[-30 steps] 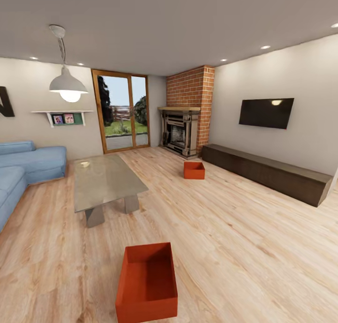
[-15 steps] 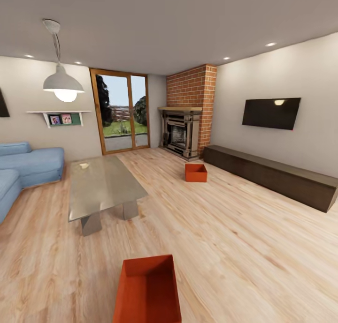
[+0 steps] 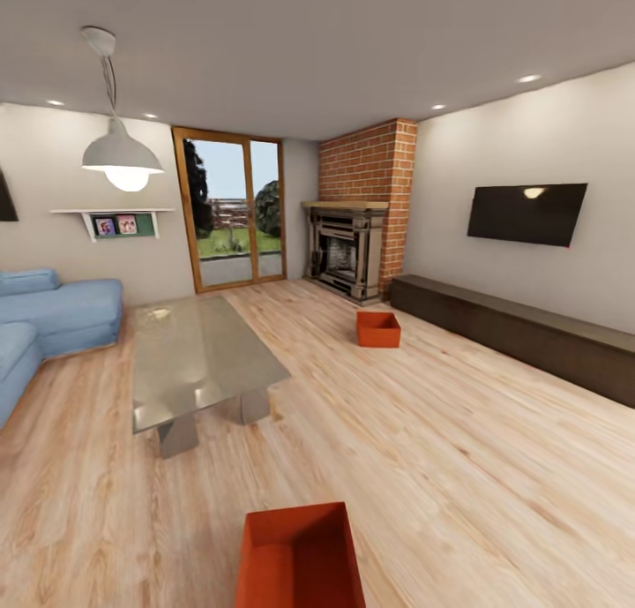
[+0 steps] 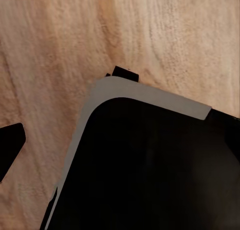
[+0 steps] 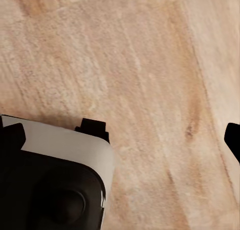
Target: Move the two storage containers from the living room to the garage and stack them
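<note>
Grippers cannot be judged for opening: each wrist view looks down past a dark robot body with a pale edge onto the plank floor, a dark sliver at the frame edge may be a fingertip, and nothing is seen held.

Outward from the robot, the near bin sits on the planks at the bottom centre of the head view, open top up, cut by the lower edge. The far bin rests upright right of centre, in front of the fireplace and just off the end of the low bench. Both are well apart, in the living room, with the glass table left of centre.

Judging by the thin walls and open top, each bin should be light and fairly stiff, though the walls may flex if pinched hard. Taking hold of a wall by its rim, one finger inside and one outside, or one gripper on each short end, looks soundest.

No brand or label can be read on the bins; the pictures on the shelf at upper left are too small to make out.
</note>
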Controlling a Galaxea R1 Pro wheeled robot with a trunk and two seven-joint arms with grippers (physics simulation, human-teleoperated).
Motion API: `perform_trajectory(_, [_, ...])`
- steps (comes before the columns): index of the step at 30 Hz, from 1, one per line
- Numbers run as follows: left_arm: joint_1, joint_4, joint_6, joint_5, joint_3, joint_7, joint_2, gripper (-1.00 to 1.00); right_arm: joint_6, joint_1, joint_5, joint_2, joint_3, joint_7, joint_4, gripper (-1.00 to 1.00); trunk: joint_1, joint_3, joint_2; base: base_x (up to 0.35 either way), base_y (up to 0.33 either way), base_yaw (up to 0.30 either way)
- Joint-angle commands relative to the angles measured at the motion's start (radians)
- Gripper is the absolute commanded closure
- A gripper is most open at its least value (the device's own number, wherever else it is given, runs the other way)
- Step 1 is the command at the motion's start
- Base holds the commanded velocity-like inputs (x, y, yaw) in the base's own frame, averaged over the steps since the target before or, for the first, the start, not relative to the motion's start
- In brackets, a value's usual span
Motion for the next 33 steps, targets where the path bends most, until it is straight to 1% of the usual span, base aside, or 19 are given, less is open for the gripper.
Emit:
perform_trajectory(1, [0.0,-0.001,0.0,0.004,-0.001,0.001,0.0,-1.0,-0.006,-0.001,-0.01,0.0,0.009,-0.001,0.003,-1.0,0.0,-0.001,-0.001,0.227,0.253,0.153])
perform_trajectory(5, [0.0,-0.001,0.005,0.005,-0.001,0.001,0.0,-1.0,-0.006,-0.001,-0.009,-0.001,0.009,-0.001,0.003,-1.0,0.0,-0.001,-0.001,0.268,0.183,0.225])
perform_trajectory(10, [0.0,-0.001,0.006,0.005,-0.001,0.001,0.0,-1.0,-0.006,-0.001,-0.008,-0.002,0.009,-0.001,0.003,-1.0,0.0,-0.001,-0.001,0.315,0.022,0.243])
perform_trajectory(19, [0.0,-0.001,0.005,0.005,-0.001,0.001,0.0,-1.0,-0.006,-0.001,-0.008,-0.002,0.009,-0.001,0.003,-1.0,0.0,-0.001,-0.001,0.276,-0.132,0.021])
perform_trajectory(33, [0.0,-0.002,-0.004,0.0,-0.001,0.001,0.0,-1.0,-0.007,-0.001,-0.01,-0.003,0.009,-0.001,0.003,-1.0,0.0,-0.001,-0.001,0.019,-0.013,0.0])
